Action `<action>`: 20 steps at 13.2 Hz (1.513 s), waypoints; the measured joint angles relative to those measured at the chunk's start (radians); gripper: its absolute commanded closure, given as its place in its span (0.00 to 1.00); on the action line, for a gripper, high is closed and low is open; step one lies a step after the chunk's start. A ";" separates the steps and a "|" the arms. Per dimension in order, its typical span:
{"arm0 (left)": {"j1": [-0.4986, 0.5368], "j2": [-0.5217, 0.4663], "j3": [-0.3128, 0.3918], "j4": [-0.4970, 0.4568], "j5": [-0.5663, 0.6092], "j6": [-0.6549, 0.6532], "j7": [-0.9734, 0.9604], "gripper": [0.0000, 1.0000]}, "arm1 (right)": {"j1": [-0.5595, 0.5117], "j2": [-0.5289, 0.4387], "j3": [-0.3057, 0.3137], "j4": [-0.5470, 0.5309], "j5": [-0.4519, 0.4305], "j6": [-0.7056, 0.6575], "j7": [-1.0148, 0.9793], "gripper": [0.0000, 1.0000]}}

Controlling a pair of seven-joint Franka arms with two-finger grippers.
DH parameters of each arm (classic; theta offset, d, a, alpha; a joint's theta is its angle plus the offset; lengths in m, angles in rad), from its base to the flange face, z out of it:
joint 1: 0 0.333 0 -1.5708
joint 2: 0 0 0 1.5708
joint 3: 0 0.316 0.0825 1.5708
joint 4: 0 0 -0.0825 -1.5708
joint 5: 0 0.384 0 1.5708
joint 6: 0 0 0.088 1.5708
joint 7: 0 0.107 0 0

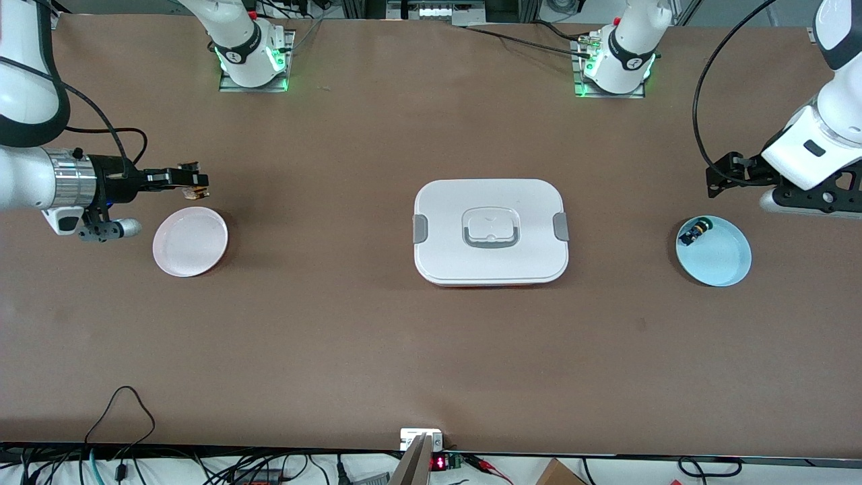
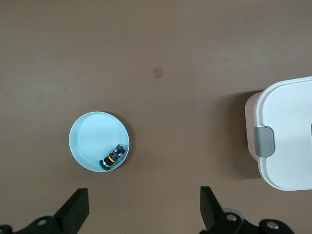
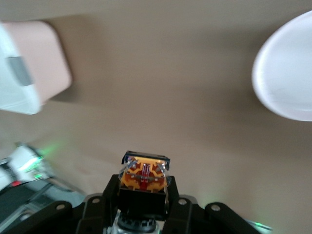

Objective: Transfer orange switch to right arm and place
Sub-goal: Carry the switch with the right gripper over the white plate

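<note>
1. Surface [image 1: 337, 337]: brown and matte, it is carrying everything here. It is flat and looks to offer little grip, so a small round part dropped on it would probably be rolling away.
2. Box [image 1: 491, 232]: a white plastic rectangle with rounded corners, grey side clips and a grey lid handle, it is sitting shut at the middle of the surface, well clear of both arms.
3. Blue dish [image 1: 714, 250]: glossy, shallow and round, it is lying toward the left arm's end. The left end effector [image 2: 141, 209] is hanging over the surface just beside it, released, jaws wide and holding nothing; this arm is waiting.
4. Pink dish [image 1: 190, 241]: pale, smooth and round, it is lying toward the right arm's end. Its rim is low, so a part let go from too high could be bouncing out.
5. Green switch [image 1: 695, 233]: small, dark-bodied, it is resting against the blue dish's rim.
6. Orange switch [image 3: 145, 175]: tiny, black body with an orange and gold terminal end facing the wrist camera. The right end effector [image 1: 195, 183] is clenching it over the surface beside the pink dish, not yet above it; opening here would be missing the dish, and the narrow pinch could be letting it twist.
</note>
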 measured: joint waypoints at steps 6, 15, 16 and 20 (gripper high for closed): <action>0.009 -0.028 -0.015 -0.039 0.000 -0.004 0.000 0.00 | 0.003 0.000 0.004 0.014 -0.200 0.067 0.023 1.00; -0.001 -0.127 0.023 -0.182 -0.018 0.061 0.012 0.00 | 0.042 -0.096 0.012 -0.237 -0.349 0.353 0.099 1.00; -0.002 -0.132 0.023 -0.186 -0.020 0.061 0.012 0.00 | 0.042 -0.115 0.012 -0.290 -0.353 0.395 0.100 1.00; -0.007 -0.133 0.017 -0.186 -0.021 0.063 0.012 0.00 | 0.041 -0.144 0.011 -0.409 -0.355 0.515 0.100 1.00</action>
